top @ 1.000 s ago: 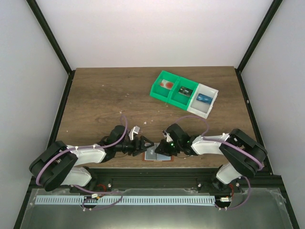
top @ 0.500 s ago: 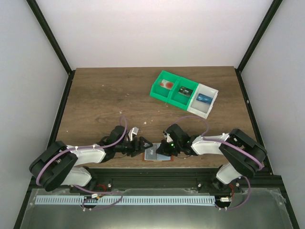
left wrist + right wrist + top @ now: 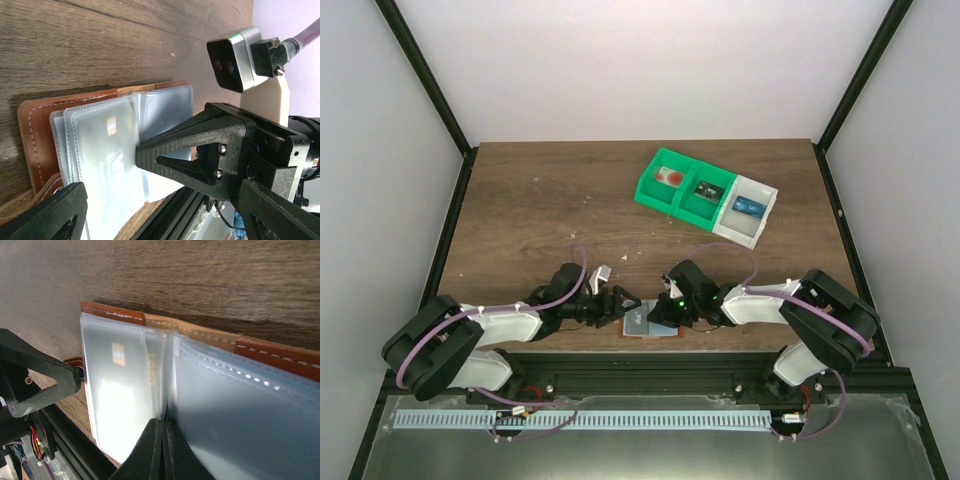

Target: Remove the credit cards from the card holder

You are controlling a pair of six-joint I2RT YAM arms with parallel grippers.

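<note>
Card holder [image 3: 648, 326] is lying open at the table's [image 3: 540, 200] near edge, between the arms. Right gripper [image 3: 161, 423] is pinching fully closed at the plastic sleeves' [image 3: 120, 390] seam, and left gripper [image 3: 628, 305] is hanging wide open. I'm figuring left should pin the leather first.

Right pincer [image 3: 162, 426] closed, tips at fold between pale sleeves of open card holder [image 3: 210, 390]; wooden table [image 3: 200, 270].

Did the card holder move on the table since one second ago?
No. The card holder lies at the same spot by the near edge of the table.
</note>
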